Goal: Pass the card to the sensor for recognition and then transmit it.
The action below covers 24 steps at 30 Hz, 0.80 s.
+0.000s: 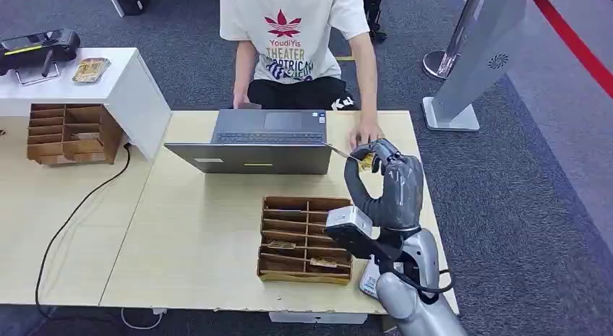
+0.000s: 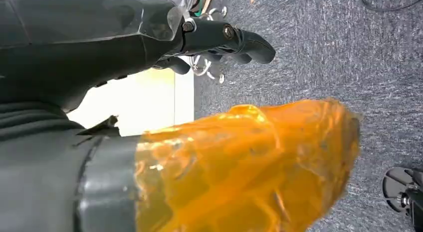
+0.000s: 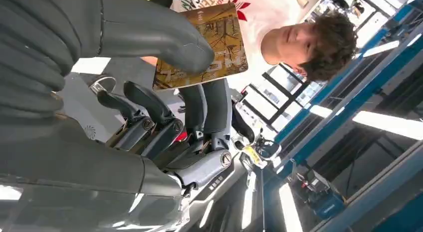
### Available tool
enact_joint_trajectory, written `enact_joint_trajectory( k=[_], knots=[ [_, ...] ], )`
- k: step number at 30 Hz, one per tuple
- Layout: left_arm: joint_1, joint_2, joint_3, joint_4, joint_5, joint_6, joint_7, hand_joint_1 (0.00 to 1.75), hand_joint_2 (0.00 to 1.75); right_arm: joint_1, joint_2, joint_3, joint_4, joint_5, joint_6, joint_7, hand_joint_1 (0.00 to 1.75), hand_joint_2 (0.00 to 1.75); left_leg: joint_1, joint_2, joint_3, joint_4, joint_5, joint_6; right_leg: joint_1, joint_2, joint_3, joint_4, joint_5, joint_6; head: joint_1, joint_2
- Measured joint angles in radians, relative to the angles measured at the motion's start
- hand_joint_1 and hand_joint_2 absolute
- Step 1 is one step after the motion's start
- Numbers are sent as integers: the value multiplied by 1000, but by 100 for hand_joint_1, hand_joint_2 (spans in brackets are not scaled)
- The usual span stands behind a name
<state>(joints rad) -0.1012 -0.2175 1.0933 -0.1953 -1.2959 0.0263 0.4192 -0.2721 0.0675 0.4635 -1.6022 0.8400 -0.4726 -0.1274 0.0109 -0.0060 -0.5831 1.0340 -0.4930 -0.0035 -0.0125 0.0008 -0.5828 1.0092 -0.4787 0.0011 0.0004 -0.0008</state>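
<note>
Right hand (image 1: 387,184) raised over the far right part of the light wooden table (image 1: 195,227), just right of the open grey laptop (image 1: 264,141). It pinches a brown-and-gold card (image 1: 365,160) between thumb and fingers; in the right wrist view the thumb (image 3: 164,40) presses on the card (image 3: 207,47) face, darker fingers behind it. A person in a white printed T-shirt (image 1: 293,25) sits behind the laptop; the person's hand (image 1: 363,134) is at the card's far edge, looks like touching it but hard to tell. Wooden divided card organizer (image 1: 303,238) on the table below the hand, a few cards lying in its slots. Second wooden organizer (image 1: 69,134) far left beside a white counter (image 1: 116,79), which carries a black device (image 1: 36,47), possibly the sensor. Black cable (image 1: 79,206) runs across the left table. Left hand (image 2: 219,40) seen in the left wrist view over grey carpet, dark fingers partly curled, nothing visibly in them; cannot tell its state surely. Thumb wrapped in orange film (image 2: 249,162).
</note>
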Motion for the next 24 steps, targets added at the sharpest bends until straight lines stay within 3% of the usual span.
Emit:
enact_joint_trajectory(
  k=[7,14,18,24],
  knots=[
    [0,1,-10,0,-14,-5,0,0,0,-23,11,0,28,-3,10,4,175,175,0,0,-1,0,0,0,0,0,0,0,0,0,0,0],
    [-1,4,-48,0,-71,-21,2,0,0,-197,47,-3,187,55,14,65,175,175,0,0,0,0,1,-1,0,0,0,0,0,0,0,0],
    [-7,4,-80,0,-112,-32,20,0,0,-301,61,-25,330,160,-49,98,175,175,0,0,0,0,2,-1,0,0,0,1,1,0,0,0],
    [-28,4,-134,0,-164,-51,40,0,0,-431,62,-34,574,450,-144,186,175,175,0,0,0,0,2,-1,0,0,0,1,1,0,0,0]
  ],
)
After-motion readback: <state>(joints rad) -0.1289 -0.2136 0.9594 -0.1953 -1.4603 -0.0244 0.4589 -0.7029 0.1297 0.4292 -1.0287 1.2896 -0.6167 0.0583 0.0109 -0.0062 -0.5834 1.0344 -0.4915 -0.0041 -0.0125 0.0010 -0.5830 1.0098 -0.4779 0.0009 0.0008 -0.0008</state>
